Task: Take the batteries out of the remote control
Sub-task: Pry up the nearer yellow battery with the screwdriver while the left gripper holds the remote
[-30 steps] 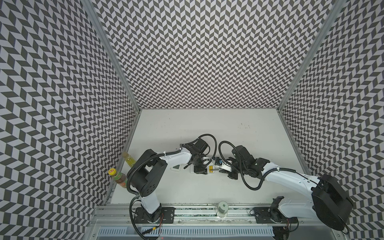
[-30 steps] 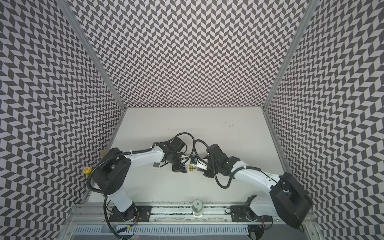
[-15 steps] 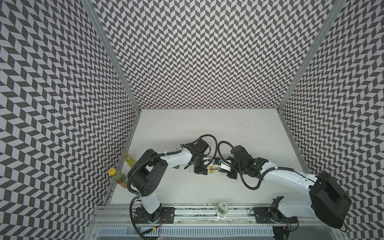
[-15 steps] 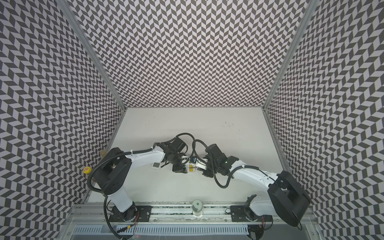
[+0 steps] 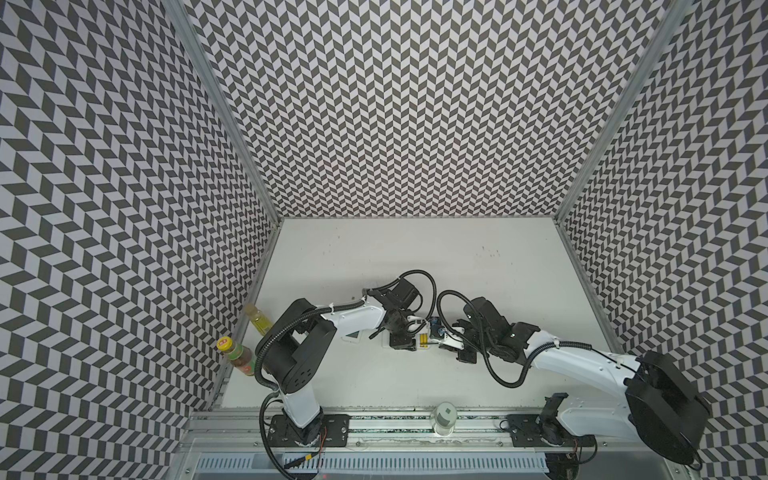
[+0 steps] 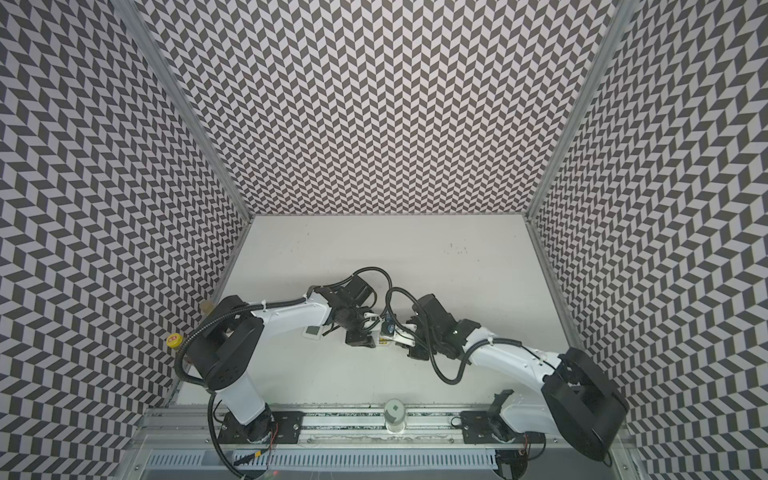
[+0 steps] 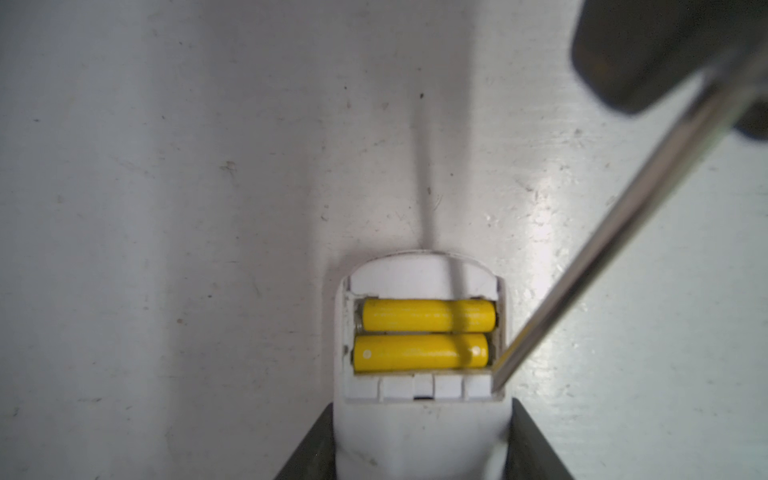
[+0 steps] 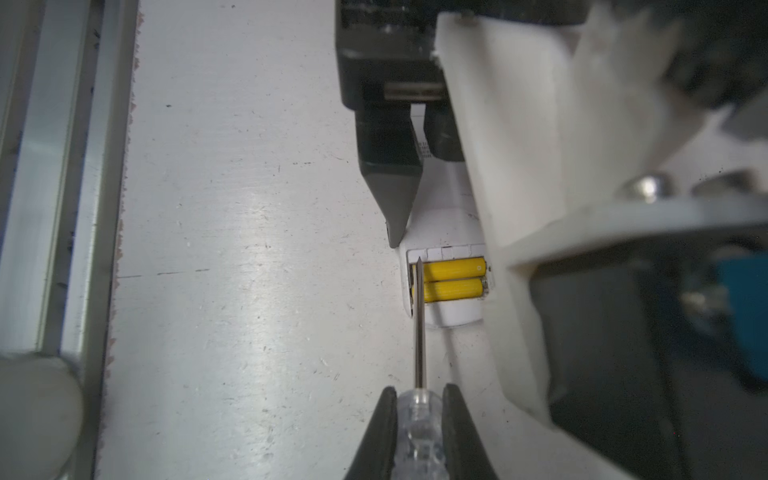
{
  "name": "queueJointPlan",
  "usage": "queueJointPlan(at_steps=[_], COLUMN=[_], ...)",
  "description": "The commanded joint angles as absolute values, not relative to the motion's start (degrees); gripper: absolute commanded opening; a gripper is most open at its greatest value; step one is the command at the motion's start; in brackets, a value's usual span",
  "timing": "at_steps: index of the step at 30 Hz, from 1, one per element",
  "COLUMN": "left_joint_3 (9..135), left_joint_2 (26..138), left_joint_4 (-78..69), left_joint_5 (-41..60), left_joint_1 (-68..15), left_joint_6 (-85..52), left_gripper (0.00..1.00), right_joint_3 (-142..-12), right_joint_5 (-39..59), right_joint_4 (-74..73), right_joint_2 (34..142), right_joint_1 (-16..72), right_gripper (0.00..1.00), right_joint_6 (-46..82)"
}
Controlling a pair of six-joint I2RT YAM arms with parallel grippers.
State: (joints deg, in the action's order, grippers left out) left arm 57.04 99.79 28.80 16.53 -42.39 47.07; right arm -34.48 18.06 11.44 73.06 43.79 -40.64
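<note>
R hand (image 8: pixel 419 400) tight on screwdriver (image 8: pixel 419 413)

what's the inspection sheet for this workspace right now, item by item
surface: white table, scuffed and speckled
job's things: remote control lies with its bay open, two yellow batteries seated side by side; screwdriver tip sits at the bay's end beside them
clutter: two bottles at the left wall; capped jar on the front rail
tools: left tool clamps the remote control's sides; right tool is shut on the screwdriver's clear handle
cables: black cable loops arch over both wrists
surroundings: chevron walls on three sides
</note>
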Motion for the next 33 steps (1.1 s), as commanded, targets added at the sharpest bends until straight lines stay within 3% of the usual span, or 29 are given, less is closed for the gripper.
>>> queueJointPlan(at_steps=[1, 29, 33], left_joint_3=[58.1, 59.0, 59.1], left_joint_2=[100.7, 100.3, 100.6], left_joint_4=[29.2, 30.5, 30.6], left_joint_5=[16.8, 17.5, 17.5], left_joint_1=[-43.1, -43.6, -43.8], left_joint_6=[48.3, 48.3, 48.0], left_gripper=[0.34, 0.31, 0.3], right_joint_3=[-33.6, -35.6, -36.3], right_joint_5=[17.2, 20.4, 16.5], right_joint_4=[8.3, 14.8, 14.2], right_joint_2=[71.9, 76.0, 77.8], right_joint_1=[44.4, 44.6, 45.9], right_gripper=[0.0, 0.0, 0.0], right_joint_6=[-42.0, -45.9, -47.0])
